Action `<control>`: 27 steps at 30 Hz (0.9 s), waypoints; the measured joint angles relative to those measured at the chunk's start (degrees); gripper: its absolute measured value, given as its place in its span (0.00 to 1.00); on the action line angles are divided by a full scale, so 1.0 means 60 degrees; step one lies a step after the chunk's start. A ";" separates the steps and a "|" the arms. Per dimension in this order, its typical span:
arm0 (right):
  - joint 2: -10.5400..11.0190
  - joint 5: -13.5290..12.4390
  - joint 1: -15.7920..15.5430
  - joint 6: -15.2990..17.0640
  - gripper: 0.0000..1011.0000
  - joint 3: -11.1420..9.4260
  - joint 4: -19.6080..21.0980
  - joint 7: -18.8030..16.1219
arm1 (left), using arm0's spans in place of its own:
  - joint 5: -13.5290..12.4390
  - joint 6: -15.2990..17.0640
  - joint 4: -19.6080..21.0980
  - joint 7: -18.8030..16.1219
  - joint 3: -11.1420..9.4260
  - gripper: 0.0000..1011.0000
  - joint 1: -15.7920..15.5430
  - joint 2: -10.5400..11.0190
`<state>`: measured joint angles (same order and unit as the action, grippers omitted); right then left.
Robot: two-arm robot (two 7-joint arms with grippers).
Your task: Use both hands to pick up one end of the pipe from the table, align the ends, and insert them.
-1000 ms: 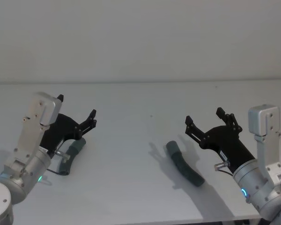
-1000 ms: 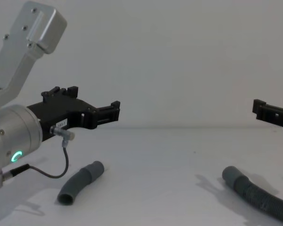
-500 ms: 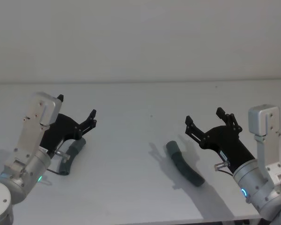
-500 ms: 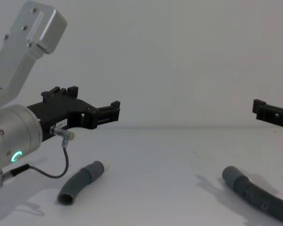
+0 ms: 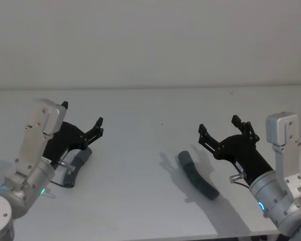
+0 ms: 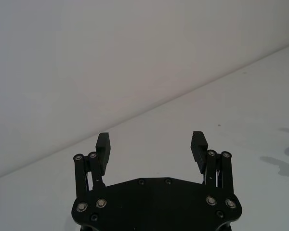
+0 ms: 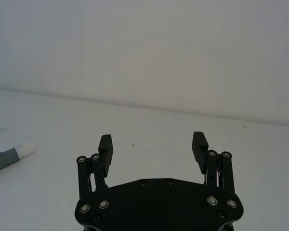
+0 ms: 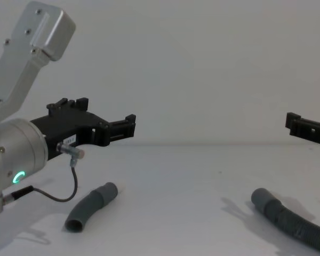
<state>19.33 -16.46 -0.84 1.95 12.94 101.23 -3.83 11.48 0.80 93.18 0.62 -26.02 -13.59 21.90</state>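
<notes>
The left gripper (image 5: 83,114) and right gripper (image 5: 218,124) both hang wide open, holding nothing; the short curved pipe (image 5: 76,165) lies on the table (image 5: 140,115) below the left fingers, the ribbed pipe (image 5: 196,175) below and a bit beside the right fingers; a crooked grab could roll either piece away.

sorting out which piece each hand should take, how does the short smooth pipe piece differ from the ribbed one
Surface: the short piece is smooth; the ribbed piece is corrugated behind a smooth cuff. Length: the short piece is clearly shorter than the ribbed piece. Place: the short piece lies below the open left hand, the ribbed piece near the open right hand. Both are dark grey, curved and lie free on the table.
</notes>
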 joint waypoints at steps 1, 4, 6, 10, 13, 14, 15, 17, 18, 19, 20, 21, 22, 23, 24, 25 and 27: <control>0.0000 0.0000 0.0000 0.0000 0.99 0.0000 0.0000 0.0001 | 0.0000 0.0000 -0.0001 0.0000 -0.0001 0.99 0.0000 0.0000; 0.0000 0.0000 0.0000 0.0000 0.99 0.0000 0.0000 0.0000 | 0.0000 0.0000 0.0000 0.0000 -0.0001 0.99 0.0000 0.0000; 0.0000 0.0000 0.0000 0.0000 0.99 0.0000 0.0000 0.0000 | 0.0000 0.0000 0.0000 0.0000 0.0000 0.99 0.0000 0.0000; 0.0000 0.0000 0.0000 -0.0001 0.99 0.0000 0.0000 0.0000 | 0.0000 0.0000 0.0000 0.0000 0.0000 0.99 0.0000 0.0000; 0.0000 0.0000 0.0000 0.0000 0.99 0.0000 0.0000 0.0001 | 0.0000 0.0000 0.0000 0.0001 -0.0001 0.99 0.0000 0.0000; 0.0000 0.0000 0.0000 0.0000 0.99 0.0000 0.0000 0.0000 | 0.0000 0.0000 0.0000 0.0000 -0.0001 0.99 0.0000 0.0000; 0.0000 0.0000 0.0000 0.0000 0.99 0.0000 0.0000 0.0000 | 0.0000 0.0000 0.0000 0.0000 0.0000 0.99 0.0000 -0.0001; 0.0000 0.0000 0.0000 0.0000 0.99 0.0000 0.0000 0.0000 | 0.0001 0.0000 -0.0001 0.0000 -0.0001 0.99 0.0000 -0.0001; 0.0000 0.0000 0.0000 0.0000 0.99 0.0000 0.0000 0.0000 | 0.0000 0.0000 -0.0001 0.0000 0.0000 0.99 0.0000 0.0000; 0.0000 0.0000 0.0000 0.0000 0.99 0.0000 0.0000 0.0000 | 0.0000 0.0000 0.0000 0.0000 0.0000 0.99 0.0001 0.0000; 0.0000 0.0000 0.0000 0.0000 0.99 0.0000 0.0000 0.0000 | 0.0000 0.0000 0.0000 0.0000 0.0000 0.99 0.0000 -0.0001; 0.0000 0.0000 0.0000 0.0000 0.99 0.0000 0.0000 0.0000 | 0.0000 0.0000 -0.0001 0.0000 -0.0001 0.99 0.0000 0.0000; 0.0000 0.0000 0.0000 0.0000 0.99 0.0000 0.0000 0.0000 | 0.0000 0.0000 0.0000 0.0000 -0.0001 0.99 0.0000 0.0000; 0.0000 0.0000 0.0000 -0.0001 0.99 0.0000 0.0000 0.0000 | 0.0000 0.0000 0.0000 0.0000 -0.0001 0.99 0.0000 0.0000; 0.0000 0.0000 0.0000 -0.0001 0.99 0.0000 0.0000 0.0000 | 0.0000 0.0000 0.0000 0.0000 0.0000 0.99 0.0000 0.0000; 0.0000 0.0000 0.0000 0.0000 0.99 0.0000 0.0001 0.0000 | 0.0000 0.0000 -0.0001 0.0000 -0.0001 0.99 0.0000 0.0000; 0.0000 0.0000 0.0000 -0.0001 0.99 0.0000 0.0000 0.0000 | 0.0000 0.0000 -0.0001 0.0000 -0.0001 0.99 0.0000 0.0000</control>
<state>19.33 -16.46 -0.84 1.95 12.94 101.23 -3.82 11.48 0.80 93.18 0.63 -26.02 -13.59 21.89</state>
